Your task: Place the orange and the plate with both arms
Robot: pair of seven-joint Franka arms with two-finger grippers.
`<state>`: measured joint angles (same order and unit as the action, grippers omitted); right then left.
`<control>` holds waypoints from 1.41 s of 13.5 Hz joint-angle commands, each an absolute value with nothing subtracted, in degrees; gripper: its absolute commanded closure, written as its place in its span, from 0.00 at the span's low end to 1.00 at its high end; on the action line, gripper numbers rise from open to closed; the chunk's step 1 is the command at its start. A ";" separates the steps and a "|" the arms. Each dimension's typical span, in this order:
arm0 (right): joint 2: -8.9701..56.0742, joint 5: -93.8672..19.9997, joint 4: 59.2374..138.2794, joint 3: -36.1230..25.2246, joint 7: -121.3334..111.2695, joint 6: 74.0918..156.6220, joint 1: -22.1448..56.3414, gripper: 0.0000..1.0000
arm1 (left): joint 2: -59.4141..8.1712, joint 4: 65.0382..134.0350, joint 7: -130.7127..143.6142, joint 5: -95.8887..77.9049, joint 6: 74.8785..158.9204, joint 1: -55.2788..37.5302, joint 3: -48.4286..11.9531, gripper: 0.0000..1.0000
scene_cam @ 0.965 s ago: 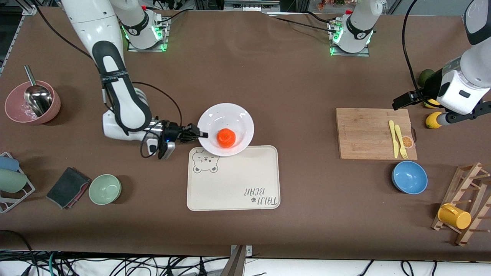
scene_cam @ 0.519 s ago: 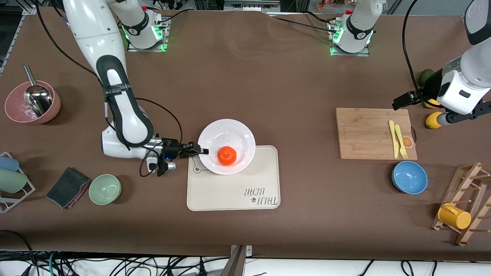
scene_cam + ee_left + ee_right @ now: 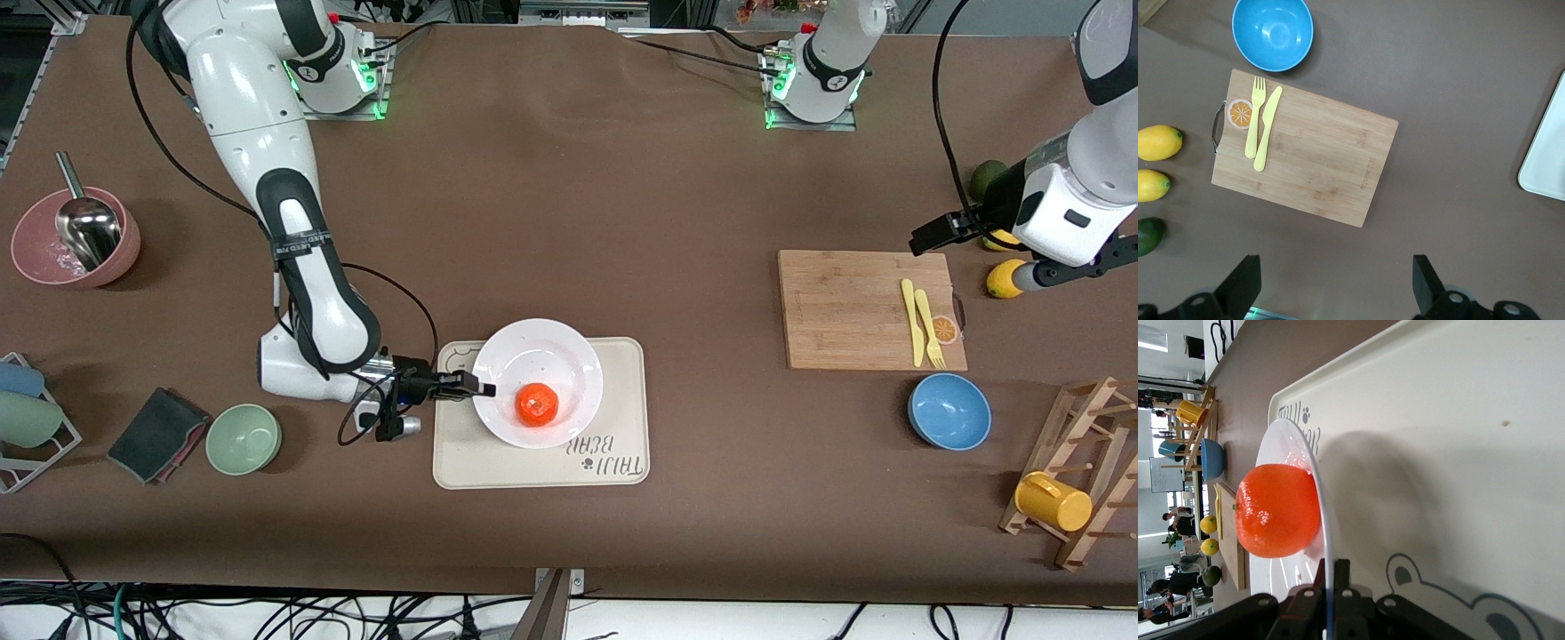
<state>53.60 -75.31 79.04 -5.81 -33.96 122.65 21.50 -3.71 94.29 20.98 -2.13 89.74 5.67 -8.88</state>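
The white plate (image 3: 551,364) is over the cream bear-printed tray (image 3: 622,418) with the orange (image 3: 537,404) lying in it. My right gripper (image 3: 476,388) is shut on the plate's rim at the side toward the right arm's end. In the right wrist view the rim (image 3: 1323,520) runs edge-on between my fingers, with the orange (image 3: 1277,511) on the plate and the tray (image 3: 1458,453) under it. My left gripper (image 3: 1335,290) is open and empty, up in the air at the left arm's end of the table, over bare table beside the cutting board (image 3: 1305,150).
A wooden cutting board (image 3: 867,309) carries a yellow knife and fork. A blue bowl (image 3: 949,411), two lemons (image 3: 1003,277) and a mug rack (image 3: 1080,480) stand at the left arm's end. A green bowl (image 3: 244,437), a dark cloth (image 3: 158,434) and a pink bowl (image 3: 76,237) stand at the right arm's end.
My right gripper has carried the plate with the orange nearer to the front camera, from the tray's farther edge to over the tray. The left arm has not moved.
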 commanded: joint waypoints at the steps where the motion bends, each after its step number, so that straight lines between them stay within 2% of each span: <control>1: 56.60 -75.76 75.06 -5.27 -32.61 124.28 21.80 1.00 | -3.69 93.96 19.69 -3.43 88.95 5.80 -8.70 0.00; 7: 58.71 -75.67 73.31 -4.83 -34.63 124.28 21.89 1.00 | -3.78 93.96 19.69 -3.43 88.95 5.80 -8.70 0.00; 8: 58.88 -75.41 72.95 -4.83 -34.80 124.28 21.88 0.94 | -3.78 93.96 19.69 -3.43 89.03 5.89 -8.70 0.00; 9: 58.89 -75.32 72.86 -4.83 -34.89 124.28 21.88 0.64 | -3.78 93.96 19.69 -3.43 88.95 5.89 -8.70 0.00; 10: 58.80 -75.32 72.86 -4.92 -34.89 124.28 21.88 0.42 | -3.69 93.96 19.69 -3.43 88.95 5.89 -8.70 0.00; 12: 58.54 -74.80 72.42 -5.45 -34.63 124.02 21.80 0.07 | -3.69 93.87 19.69 -3.43 88.95 5.89 -8.70 0.00; 13: 58.36 -72.62 72.42 -5.62 -34.54 123.84 21.62 0.00 | -3.69 93.87 19.69 -3.43 89.03 5.89 -8.70 0.00; 19: 56.08 -58.22 72.33 -8.60 -32.36 118.67 20.48 0.01 | -3.25 93.87 19.16 -3.34 88.86 6.24 -8.44 0.00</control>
<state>57.12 -63.18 72.49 -7.03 -33.98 121.42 20.78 -3.78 94.30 20.95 -2.13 89.71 5.78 -8.70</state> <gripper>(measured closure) 0.013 0.000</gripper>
